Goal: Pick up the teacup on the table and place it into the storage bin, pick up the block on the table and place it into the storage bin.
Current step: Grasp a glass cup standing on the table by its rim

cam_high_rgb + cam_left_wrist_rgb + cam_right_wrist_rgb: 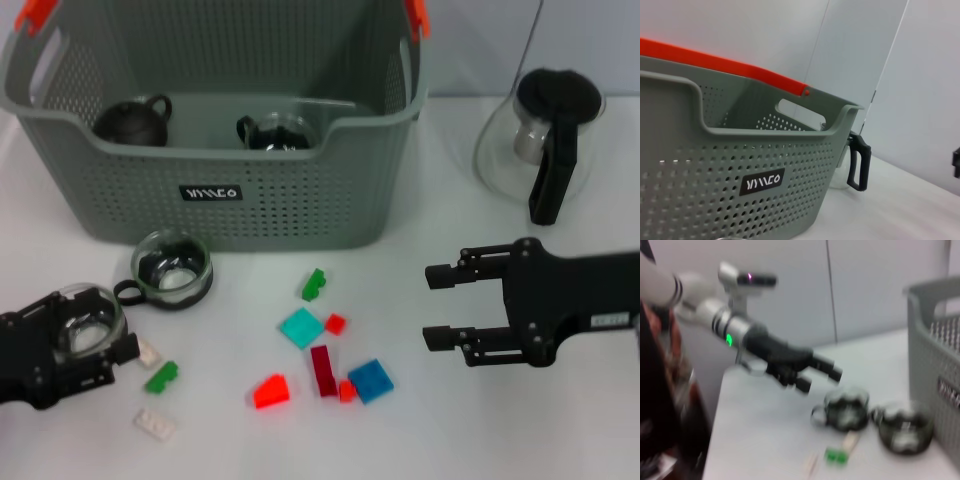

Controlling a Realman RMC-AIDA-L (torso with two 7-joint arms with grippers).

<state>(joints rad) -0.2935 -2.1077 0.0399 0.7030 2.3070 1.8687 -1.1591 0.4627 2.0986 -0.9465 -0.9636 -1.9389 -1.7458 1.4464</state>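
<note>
I see the left gripper [95, 335] low at the near left of the white table [560, 440], its fingers open above a glass teacup [85, 322]. In the right wrist view that gripper [812, 376] appears just above a teacup [842, 407]. A second glass teacup [172, 268] stands just right of the first, close in front of the storage bin [230, 200], which occupies the far left and centre. I note a black label with white lettering on its near wall and orange clips at the handles. Inside it I see a dark teacup [133, 120] at the left and a glass teacup [277, 132] toward the middle.

Loose blocks lie on the table in front of the bin: a white block [155, 424] and a green block [161, 376] near the left gripper, then a small green block [315, 284], a teal tile [301, 327], a small red block [335, 323], a red wedge [270, 391], a dark red bar [323, 370] and a blue tile [371, 380].

The right gripper [445, 306] hovers at the near right, fingers spread apart and holding nothing, pointing toward the blocks. A glass jug [535, 140] with a black lid and handle stands at the far right.
</note>
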